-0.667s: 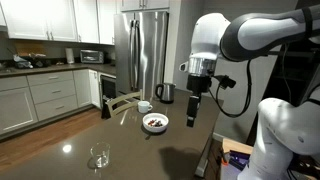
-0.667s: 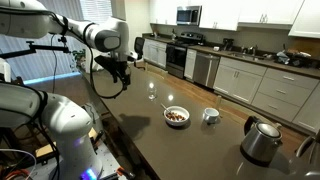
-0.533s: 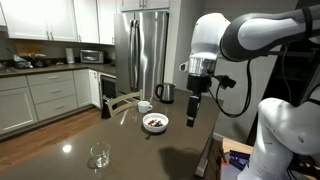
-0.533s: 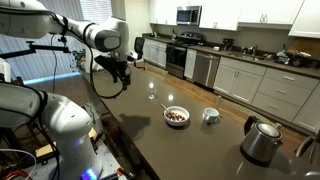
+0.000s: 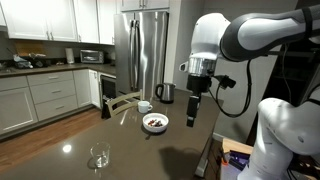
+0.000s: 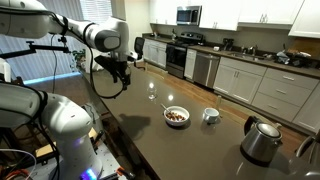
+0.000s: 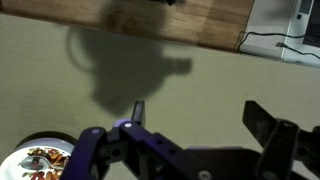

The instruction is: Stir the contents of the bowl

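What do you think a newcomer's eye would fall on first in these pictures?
The big white robot arm stands out first, its open gripper hanging over the dark counter, to one side of the bowl and not touching it. Next comes that white bowl, bright against the counter, with its dark reddish-brown contents. A clear glass stands alone nearer the camera.

- Exterior view: set back, well above counter height, facing along dark countertop [image 5: 120,150] toward refrigerator [image 5: 143,45].
- Exterior view: opposite end, facing stove [image 6: 180,52] wall.
- Shared: countertop, bowl [image 5: 155,122], arm [image 5: 240,40].
- Wrist view: close, angled down past gripper [image 7: 185,145] onto countertop and bowl.
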Controlling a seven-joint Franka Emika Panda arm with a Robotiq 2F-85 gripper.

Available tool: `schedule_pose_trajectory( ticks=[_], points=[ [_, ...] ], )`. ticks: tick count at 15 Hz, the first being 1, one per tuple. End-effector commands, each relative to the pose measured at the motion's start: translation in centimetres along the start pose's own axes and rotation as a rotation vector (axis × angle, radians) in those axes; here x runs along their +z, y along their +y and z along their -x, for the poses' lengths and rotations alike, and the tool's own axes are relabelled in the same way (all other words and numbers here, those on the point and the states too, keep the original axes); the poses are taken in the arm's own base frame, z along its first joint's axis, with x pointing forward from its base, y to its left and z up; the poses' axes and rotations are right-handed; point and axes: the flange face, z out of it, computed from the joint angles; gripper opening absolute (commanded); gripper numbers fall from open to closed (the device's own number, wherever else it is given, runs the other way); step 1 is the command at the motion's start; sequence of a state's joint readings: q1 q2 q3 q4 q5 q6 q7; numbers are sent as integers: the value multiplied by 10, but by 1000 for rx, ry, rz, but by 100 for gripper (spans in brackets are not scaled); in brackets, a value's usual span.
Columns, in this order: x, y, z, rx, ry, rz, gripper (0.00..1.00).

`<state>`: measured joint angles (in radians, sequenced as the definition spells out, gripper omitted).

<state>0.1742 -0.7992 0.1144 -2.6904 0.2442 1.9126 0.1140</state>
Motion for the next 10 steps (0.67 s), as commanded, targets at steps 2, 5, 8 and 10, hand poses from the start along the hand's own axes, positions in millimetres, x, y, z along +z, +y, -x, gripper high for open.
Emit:
schedule_pose_trajectory(
  ticks=[2, 5, 8, 10],
  points=[
    [-1, -9, -12, 29, 19, -15, 100],
    [2, -21, -27, 47, 55, -19, 100],
    [14, -43, -47, 55, 110, -17, 100],
    [26, -55, -63, 53, 140, 3, 100]
  ],
)
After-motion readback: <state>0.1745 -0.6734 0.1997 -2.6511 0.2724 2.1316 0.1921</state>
